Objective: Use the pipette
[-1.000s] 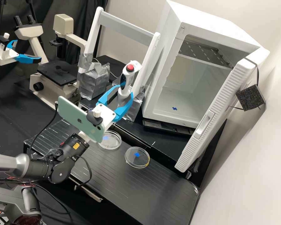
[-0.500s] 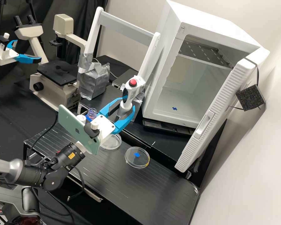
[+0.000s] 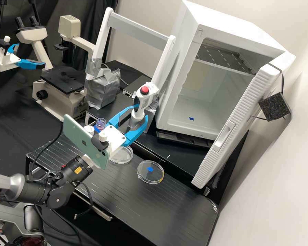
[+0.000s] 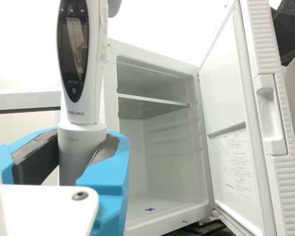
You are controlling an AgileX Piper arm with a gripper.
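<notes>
White pipette point(image 3: 145, 100) in blue-fingered tool point(image 3: 140, 114)

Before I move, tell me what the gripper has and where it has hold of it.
The pipette: the gripper holds it by its lower barrel, below the screen.

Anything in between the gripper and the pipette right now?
Nothing visible. The gripper is shut directly on the pipette, with the dark pads against its lower body on either side and no other object caught between them.
</notes>
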